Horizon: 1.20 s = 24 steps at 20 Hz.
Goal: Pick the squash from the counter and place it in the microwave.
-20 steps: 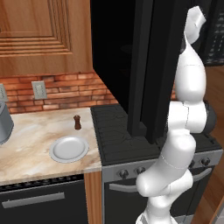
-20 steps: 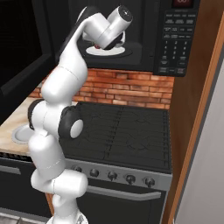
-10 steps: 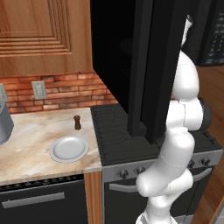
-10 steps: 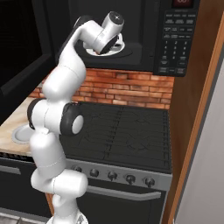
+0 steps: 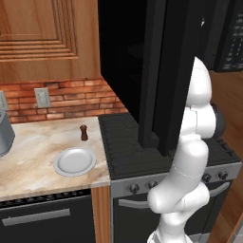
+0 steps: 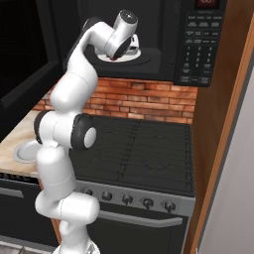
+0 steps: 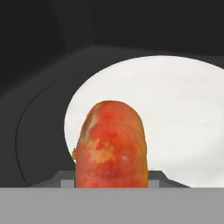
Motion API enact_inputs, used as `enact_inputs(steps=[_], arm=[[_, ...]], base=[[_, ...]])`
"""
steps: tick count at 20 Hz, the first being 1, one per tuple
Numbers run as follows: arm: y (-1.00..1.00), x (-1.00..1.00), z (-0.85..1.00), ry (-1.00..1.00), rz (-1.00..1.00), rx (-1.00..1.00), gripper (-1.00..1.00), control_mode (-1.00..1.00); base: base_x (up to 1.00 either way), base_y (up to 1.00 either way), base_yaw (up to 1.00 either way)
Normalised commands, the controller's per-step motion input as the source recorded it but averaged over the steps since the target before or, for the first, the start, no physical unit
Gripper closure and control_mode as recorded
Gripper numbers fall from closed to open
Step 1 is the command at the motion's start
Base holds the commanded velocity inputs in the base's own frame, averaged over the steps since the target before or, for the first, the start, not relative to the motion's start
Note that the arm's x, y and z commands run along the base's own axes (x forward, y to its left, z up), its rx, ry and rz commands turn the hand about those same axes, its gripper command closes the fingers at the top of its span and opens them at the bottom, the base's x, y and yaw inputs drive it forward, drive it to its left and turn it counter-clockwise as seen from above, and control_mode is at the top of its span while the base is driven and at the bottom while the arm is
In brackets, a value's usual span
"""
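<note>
Inside the open microwave [image 6: 163, 44], up above the stove [image 6: 144, 154], I have the gripper [image 6: 119, 55] reaching in over the white turntable plate [image 6: 141, 57]. From the right base camera I see the white arm arching up from the lower left, its hand tucked into the dark cavity, with a speck of red just under the hand where the squash [image 6: 115, 58] peeks out. Looking along the hand, the squash [image 7: 110, 146] stands large and close, an orange-red mottled lump with paler patches near its top, and the claw is pinching it: the jaws are pressed in against its sides, their tips hidden low behind it. Behind the squash lies the white turntable plate [image 7: 175, 113], round and pale against the black floor and walls of the cavity. I cannot tell whether the squash touches the plate or hangs just above it.

From the left base camera, the tall black microwave door [image 5: 163, 71] stands swung open in front of the arm. Off to the left, on the counter [image 5: 28, 161], sit a grey plate [image 5: 74, 161] and, just behind it, a small dark pepper mill [image 5: 84, 132], both well apart from the arm
</note>
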Motion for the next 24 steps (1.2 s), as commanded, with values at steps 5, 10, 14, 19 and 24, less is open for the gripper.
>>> enact_inputs(steps=[5, 10, 14, 19, 24], arm=[[-0.07, 0.16, 0.0, 0.0, 0.0, 0.0, 1.0, -1.0], [0.0, 0.26, 0.0, 0.0, 0.0, 0.0, -1.0, -1.0], [0.0, 0.25, -0.03, 0.0, 0.0, 0.0, -1.0, -1.0], [-0.11, 0.04, 0.0, 0.0, 0.0, 0.0, -1.0, -1.0], [-0.06, -0.09, 0.0, 0.0, 0.0, 0.01, -1.0, -1.0]], base=[[0.0, 0.0, 0.0], [0.0, 0.0, 0.0], [0.0, 0.0, 0.0], [0.0, 0.0, 0.0], [0.0, 0.0, 0.0]])
